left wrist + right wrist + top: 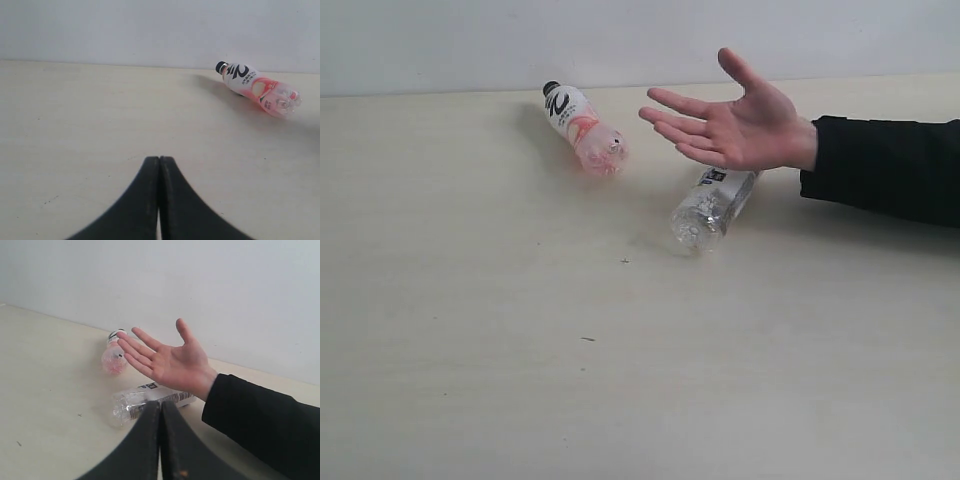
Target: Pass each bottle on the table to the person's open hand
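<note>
As right claw [160, 404] hangs closed, clear bottle [131, 407] lies just beyond

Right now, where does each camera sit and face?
Exterior: above the table, facing pinkish bottle, clear bottle, open hand; no robot shows.
Left wrist: behind shut left gripper, facing pinkish bottle.
Right wrist: behind shut right gripper, facing open hand, both bottles.
Shared: all three show the pinkish bottle.

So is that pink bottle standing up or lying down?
Lying down: the pink bottle rests on its side on the table.
</note>
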